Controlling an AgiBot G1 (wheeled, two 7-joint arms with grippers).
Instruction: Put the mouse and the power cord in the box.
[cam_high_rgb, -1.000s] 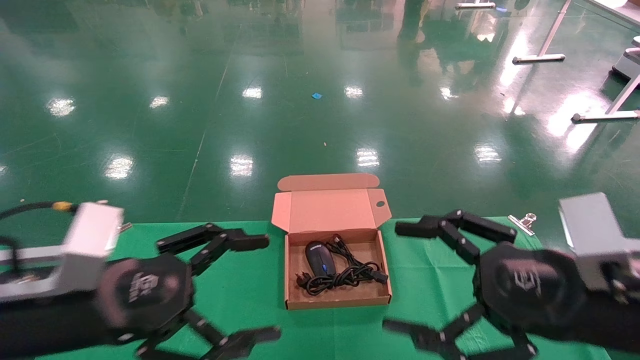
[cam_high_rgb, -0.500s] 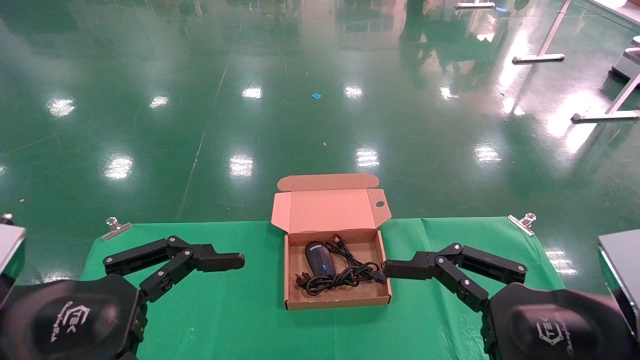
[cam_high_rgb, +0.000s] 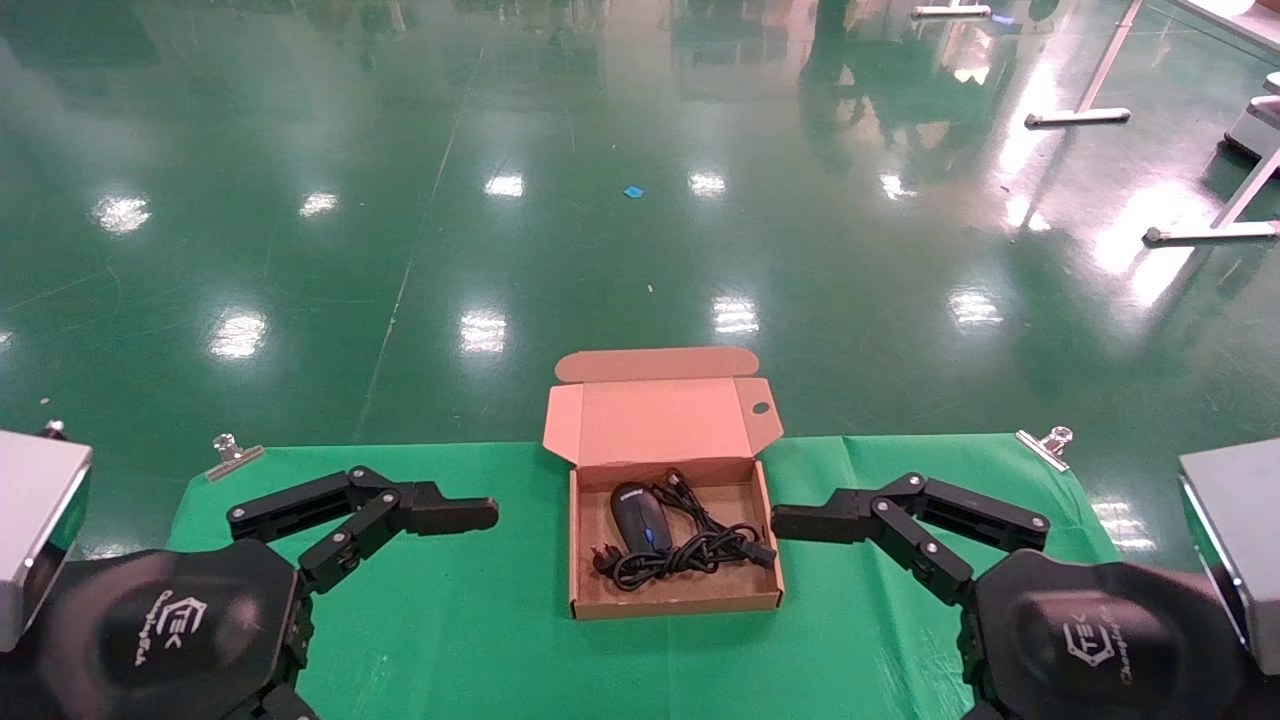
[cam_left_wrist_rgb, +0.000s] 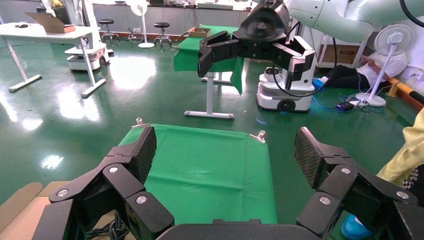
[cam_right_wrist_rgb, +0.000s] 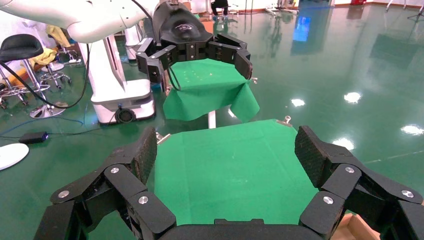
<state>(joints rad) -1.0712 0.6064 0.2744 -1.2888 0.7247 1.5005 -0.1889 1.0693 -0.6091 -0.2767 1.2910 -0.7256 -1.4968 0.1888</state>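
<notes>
A brown cardboard box (cam_high_rgb: 674, 600) sits open near the far middle of a table draped in green cloth (cam_high_rgb: 480, 620). Its hinged lid (cam_high_rgb: 660, 420) stands tilted back on the far side, showing a small round hole near its right corner.

Inside the tray lies the mouse (cam_high_rgb: 640, 518), a small black oval with a blue mark, towards the left. Beside it and partly in front, the power cord (cam_high_rgb: 690, 550) rests as a loose looped bundle, its chunky connector close to the right wall. Both things sit within the walls, so the packing appears finished. Whether the lid is meant to be closed I cannot tell.

The left gripper (cam_high_rgb: 380, 610) hovers over the cloth well to the left of the box. Its jaws are spread wide with nothing between them, as the left wrist view (cam_left_wrist_rgb: 222, 165) confirms. The right gripper (cam_high_rgb: 870, 610) mirrors it on the right, one fingertip just beside the box's right wall. Its jaws are also spread wide and empty, seen again in the right wrist view (cam_right_wrist_rgb: 225, 160). They seem placed to flank the box without disturbing it.

Metal clips (cam_high_rgb: 1045, 444) pin the cloth's far corners. Beyond is a glossy green floor (cam_high_rgb: 640, 200).
</notes>
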